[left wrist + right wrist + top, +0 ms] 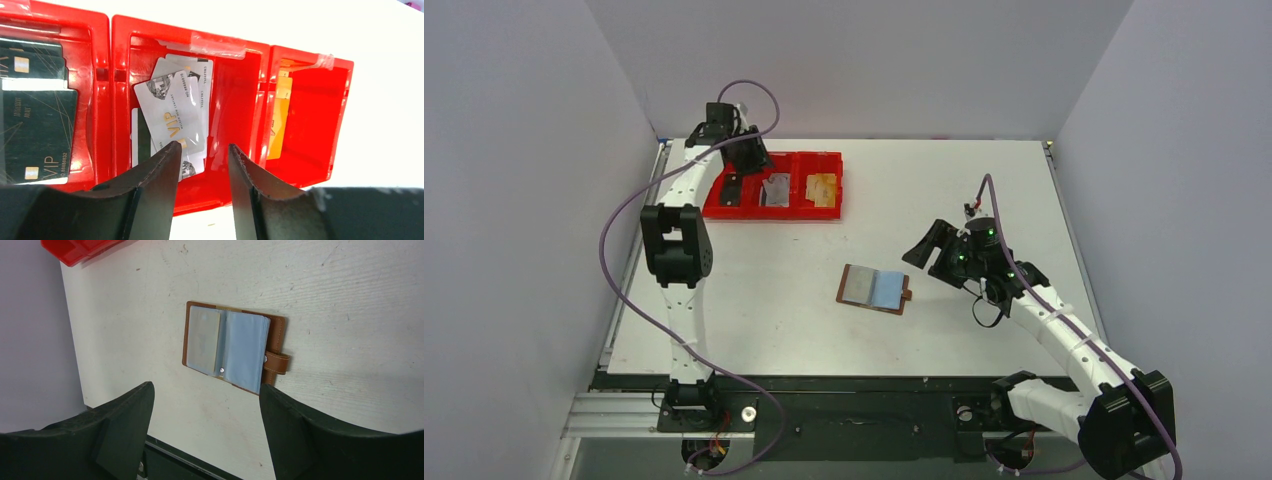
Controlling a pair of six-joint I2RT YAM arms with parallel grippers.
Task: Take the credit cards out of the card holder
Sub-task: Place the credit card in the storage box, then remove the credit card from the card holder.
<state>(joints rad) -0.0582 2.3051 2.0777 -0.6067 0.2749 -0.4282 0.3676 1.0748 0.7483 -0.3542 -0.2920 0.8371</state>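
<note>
The brown card holder [875, 288] lies open and flat on the table, grey-blue pockets up and strap tab to the right. It also shows in the right wrist view [230, 347]. I cannot tell whether cards sit in its pockets. Silver credit cards [175, 112] lie in the middle compartment of the red tray [200, 195], dark cards [35, 115] in the left one and an orange card [277, 125] in the right one. My left gripper [202, 150] hovers open and empty over the tray's middle compartment. My right gripper [205, 390] is wide open and empty, to the right of the holder.
The red three-compartment tray [774, 214] stands at the back left of the white table. Grey walls close in the left, right and back sides. A black rail [824, 385] runs along the table's near edge.
</note>
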